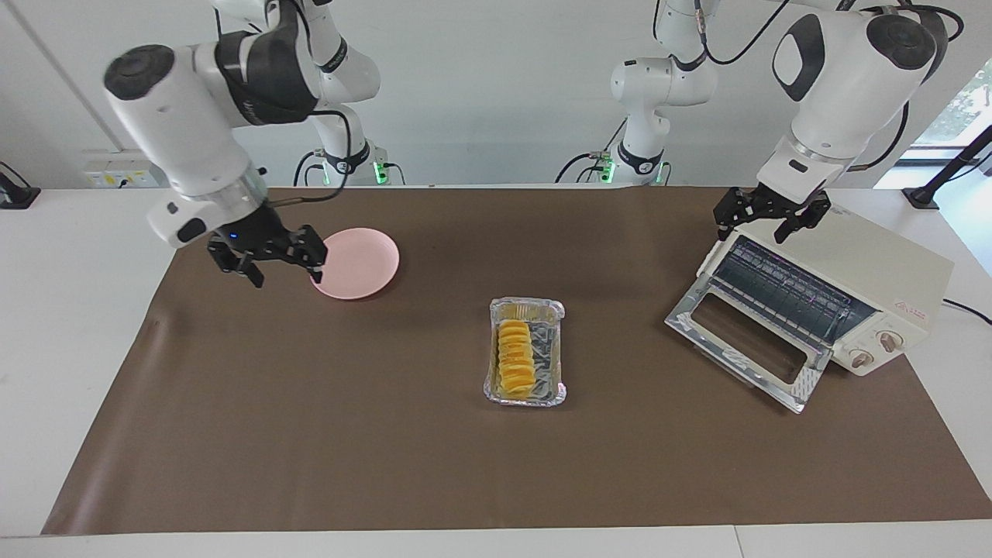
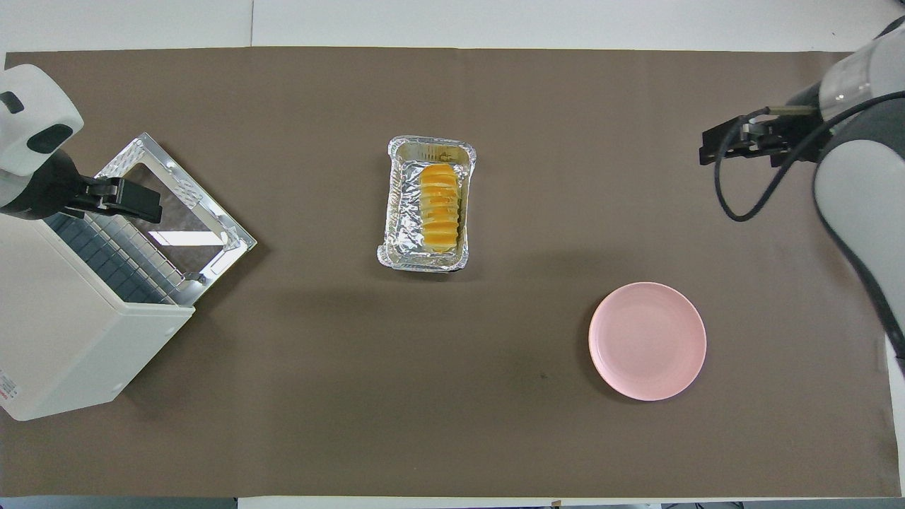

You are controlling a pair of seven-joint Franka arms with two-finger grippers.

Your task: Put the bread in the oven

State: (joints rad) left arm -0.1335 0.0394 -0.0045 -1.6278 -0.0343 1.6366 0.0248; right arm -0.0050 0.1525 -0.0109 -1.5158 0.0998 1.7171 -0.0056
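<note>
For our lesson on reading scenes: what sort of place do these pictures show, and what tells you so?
Probably a robotics lab staging a kitchen chore: two Franka arms stand at a white table under a brown mat, with a toaster oven, its door down, and bread in a foil tray.

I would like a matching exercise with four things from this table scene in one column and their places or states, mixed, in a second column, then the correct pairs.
1. bread
2. oven
3. pink plate
4. left hand

a. door folded down, wire rack showing
b. bare, at the right arm's end
c. lying in the foil tray
d. over the oven's open front

Pairs: 1-c, 2-a, 3-b, 4-d
</note>
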